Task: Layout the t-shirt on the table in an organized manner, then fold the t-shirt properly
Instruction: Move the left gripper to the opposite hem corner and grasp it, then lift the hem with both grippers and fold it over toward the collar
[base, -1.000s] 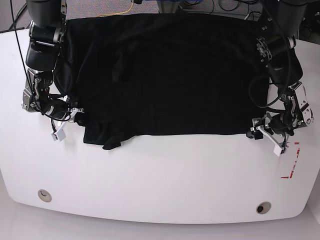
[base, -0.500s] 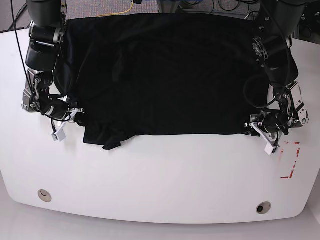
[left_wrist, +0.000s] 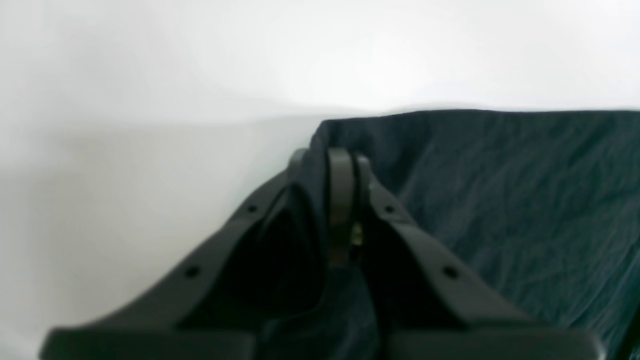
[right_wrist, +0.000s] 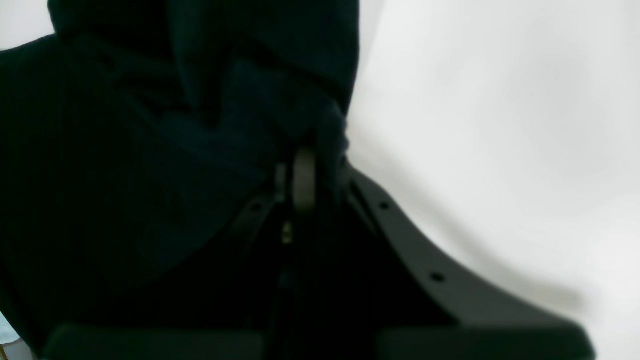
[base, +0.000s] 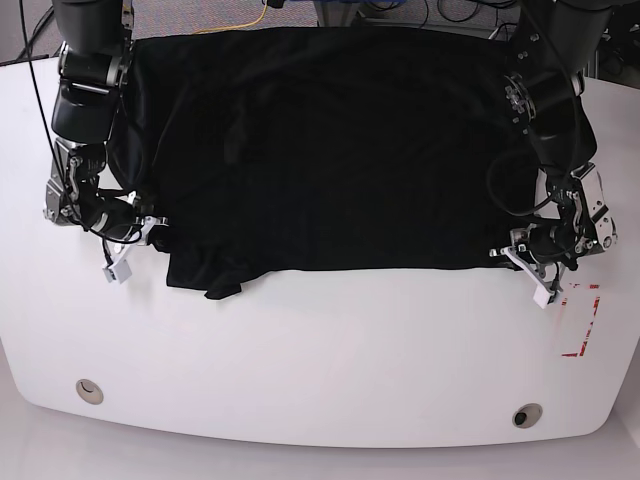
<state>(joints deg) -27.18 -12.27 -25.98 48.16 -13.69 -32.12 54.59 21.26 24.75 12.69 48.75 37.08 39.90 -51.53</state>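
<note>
Nearest the front edge of the table (base: 300, 400) sit two round metal grommets (base: 89, 390), one toward each front corner. A red tape outline (base: 583, 320) lies just in front of the left gripper's jaws, on bare white surface.

The left gripper (base: 520, 262) rests low on the tabletop at the front corner of the t-shirt (base: 330, 150). In the left wrist view, its jaws are together, clamped on the corner of the black fabric; a fold of cloth wraps over the left gripper (left_wrist: 332, 160) at the tips. From there the hem runs away to one side of the jaws, and white table lies on the other side.

The right gripper (base: 140, 235) sits at the opposite front corner of the garment. In the right wrist view, the jaws of the right gripper (right_wrist: 305, 165) are closed on a bunched fold of the t-shirt (right_wrist: 150, 150). Cloth is heaped beyond and to one side of the jaws; bare table lies on the other side.

Between the two grippers the front hem lies mostly straight. Just beside the right gripper's jaws it sags into a rumpled flap (base: 220, 280).

Beyond the jaws, the t-shirt spreads flat with shallow creases to the far table edge, between both arms. A yellow cable (base: 240, 22) lies on the floor behind.
</note>
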